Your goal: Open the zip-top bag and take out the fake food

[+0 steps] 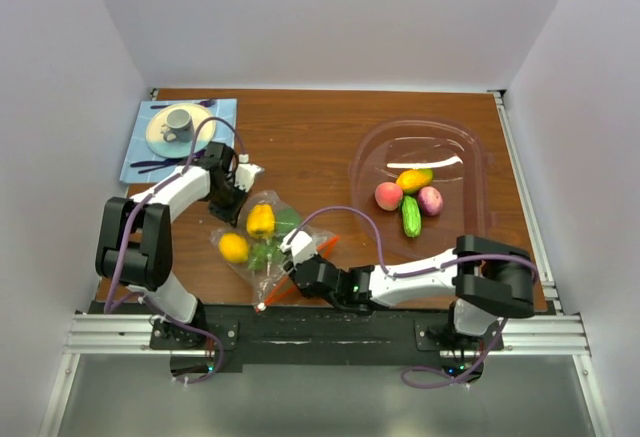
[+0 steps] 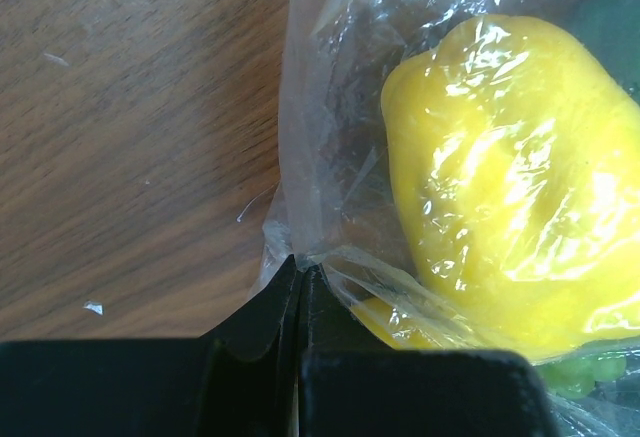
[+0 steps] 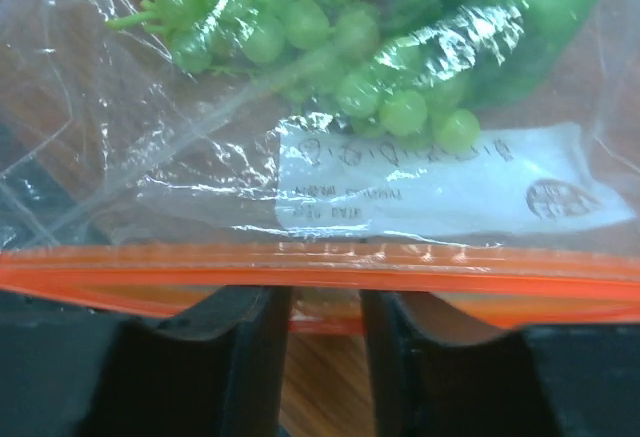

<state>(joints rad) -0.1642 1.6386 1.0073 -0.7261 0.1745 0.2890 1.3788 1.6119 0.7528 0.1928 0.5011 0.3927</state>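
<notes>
The zip-top bag (image 1: 268, 247) lies on the table near the front, its orange-red zip strip (image 1: 300, 279) toward me. Inside it are a yellow pepper (image 1: 261, 220), a yellow fruit (image 1: 233, 247) and green grapes (image 1: 264, 255). My left gripper (image 1: 238, 200) is shut on the bag's far edge; the left wrist view shows its tips (image 2: 298, 262) pinching the clear plastic beside the pepper (image 2: 500, 187). My right gripper (image 1: 303, 269) is at the strip, open. In the right wrist view the strip (image 3: 320, 269) runs across the fingertips (image 3: 318, 297), with the grapes (image 3: 330, 47) behind it.
A large clear oval tub (image 1: 470, 147) at the right holds a mango (image 1: 413, 179), a peach (image 1: 388, 195), a pink-purple fruit (image 1: 430, 200) and a green cucumber (image 1: 411, 217). A blue mat (image 1: 135, 157) with a plate, a cup (image 1: 180, 120) and cutlery lies at the back left.
</notes>
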